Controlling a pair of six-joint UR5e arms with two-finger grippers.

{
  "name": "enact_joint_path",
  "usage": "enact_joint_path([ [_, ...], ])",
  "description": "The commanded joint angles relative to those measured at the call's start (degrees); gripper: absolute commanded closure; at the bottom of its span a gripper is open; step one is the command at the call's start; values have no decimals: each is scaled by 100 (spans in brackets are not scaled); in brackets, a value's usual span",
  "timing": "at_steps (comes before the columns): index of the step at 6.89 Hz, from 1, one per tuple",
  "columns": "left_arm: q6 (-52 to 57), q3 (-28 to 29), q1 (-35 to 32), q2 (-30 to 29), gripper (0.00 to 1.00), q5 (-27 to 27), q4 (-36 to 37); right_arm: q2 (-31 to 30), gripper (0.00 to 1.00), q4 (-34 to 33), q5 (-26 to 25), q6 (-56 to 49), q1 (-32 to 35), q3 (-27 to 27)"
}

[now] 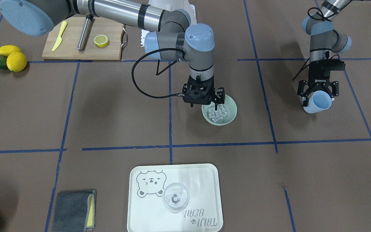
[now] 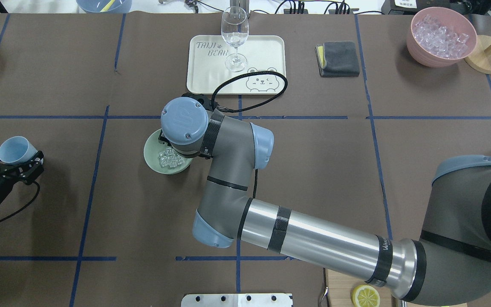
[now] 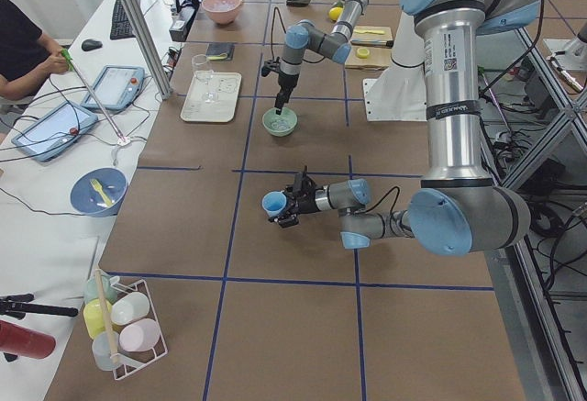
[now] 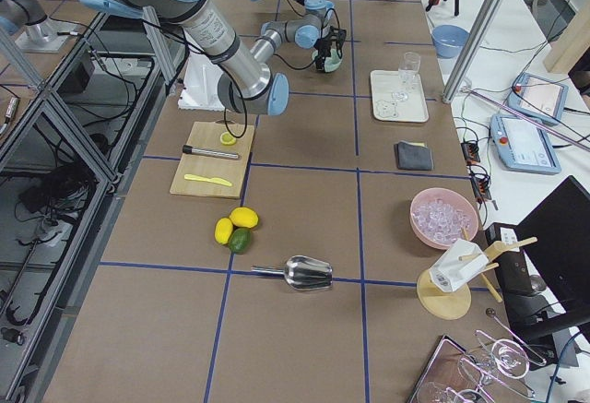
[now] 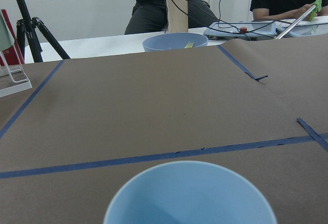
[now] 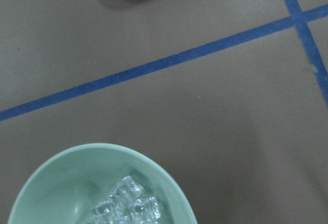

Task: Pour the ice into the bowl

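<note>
The pale mint-green bowl (image 1: 231, 120) stands mid-table with a heap of clear ice cubes (image 1: 217, 112) inside. It also shows in the overhead view (image 2: 151, 154) and the right wrist view (image 6: 56, 180), with ice (image 6: 128, 206). My right gripper (image 1: 204, 103) points down at the bowl's rim. Its jaws look spread, one finger (image 1: 217, 103) over the ice and the other outside the bowl. My left gripper (image 1: 318, 99) is off to the side, open around a light blue cup (image 1: 320, 102). The cup stands upright, and what I see of its inside (image 5: 189, 196) is empty.
A white tray (image 1: 204, 175) with a clear glass (image 1: 175, 197) sits beyond the bowl, a grey cloth (image 1: 74, 211) beside it. A cutting board (image 1: 108, 51) carries a lemon slice, a knife and a metal rod. Lemons (image 1: 16, 61) lie nearby. A pink container of ice (image 2: 439, 36) stands far right.
</note>
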Motion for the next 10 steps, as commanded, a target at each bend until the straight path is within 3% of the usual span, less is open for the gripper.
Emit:
enact_joint_path([
  [1,55,-93,-18,48,0,-217,-37,41,29,14,-41,17,0,-63],
  [2,64,-111,-18,57,0,-218,-37,42,98,14,-41,0,-35,-63],
  [6,73,-155,-44,101,0,-288,-46,42,100,6,-32,-53,-97,-46],
  [10,73,-691,-53,637,0,-350,-28,86,100,6,-32,-44,-88,60],
])
